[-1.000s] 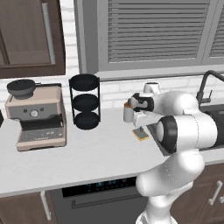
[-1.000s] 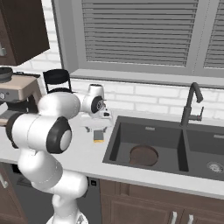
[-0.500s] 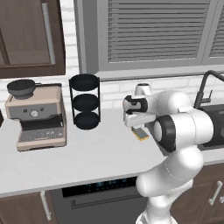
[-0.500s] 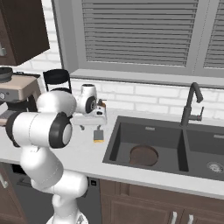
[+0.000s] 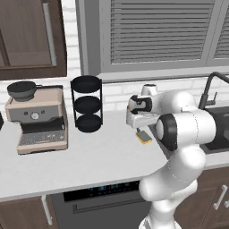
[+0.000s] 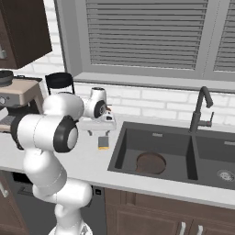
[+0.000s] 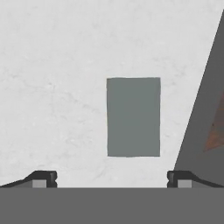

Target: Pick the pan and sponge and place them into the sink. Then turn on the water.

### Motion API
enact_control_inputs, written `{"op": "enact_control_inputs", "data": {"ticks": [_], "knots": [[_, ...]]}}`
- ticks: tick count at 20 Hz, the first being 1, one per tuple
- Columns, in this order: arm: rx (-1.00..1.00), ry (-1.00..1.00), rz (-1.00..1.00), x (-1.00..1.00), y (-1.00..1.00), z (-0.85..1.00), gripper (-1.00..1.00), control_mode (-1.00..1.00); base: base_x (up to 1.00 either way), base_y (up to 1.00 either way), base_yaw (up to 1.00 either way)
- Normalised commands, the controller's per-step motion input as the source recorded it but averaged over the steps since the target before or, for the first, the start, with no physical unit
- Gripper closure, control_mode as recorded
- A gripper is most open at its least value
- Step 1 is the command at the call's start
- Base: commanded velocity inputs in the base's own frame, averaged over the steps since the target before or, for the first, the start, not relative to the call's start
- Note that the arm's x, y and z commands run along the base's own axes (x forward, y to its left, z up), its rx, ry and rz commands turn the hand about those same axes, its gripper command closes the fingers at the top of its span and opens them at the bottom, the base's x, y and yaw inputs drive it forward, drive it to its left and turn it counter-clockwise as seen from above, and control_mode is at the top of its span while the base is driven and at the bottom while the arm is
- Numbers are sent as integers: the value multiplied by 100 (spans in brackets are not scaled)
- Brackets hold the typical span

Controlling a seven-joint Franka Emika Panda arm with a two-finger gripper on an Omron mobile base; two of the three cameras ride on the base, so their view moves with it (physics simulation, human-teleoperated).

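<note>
Gripper over sponge, jaws wide apart, nothing held.
Sink point(image 6: 158, 137) w/ black faucet point(image 6: 200, 112) right of arm; brown disc in its left basin prob the pan point(image 6: 150, 163). Gripper point(image 7: 109, 178) hangs above sponge point(image 7: 133, 117), which lies flat on counter point(image 5: 89, 154) near sink edge. No legible labels.

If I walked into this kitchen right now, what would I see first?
The big white robot arm, bending over the pale counter with its open gripper right above a small grey-green and yellow sponge. Next to it, the wide dark grey sink has a round brown pan lying in its left basin.
</note>
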Motion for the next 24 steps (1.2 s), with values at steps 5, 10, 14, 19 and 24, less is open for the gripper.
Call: {"op": "enact_control_inputs", "data": {"ticks": [5,10,14,19,24], "knots": [[0,0,0,5,-5,-24,-100,-100,0,0,0],[0,-2,0,10,0,-26,-100,-100,0,0,0],[0,0,1,1,-2,-8,-100,-100,0,0,0],[0,0,2,2,-3,-6,-100,-100,0,0,0],[0,-1,1,0,0,-20,-100,-100,0,0,0]]}}
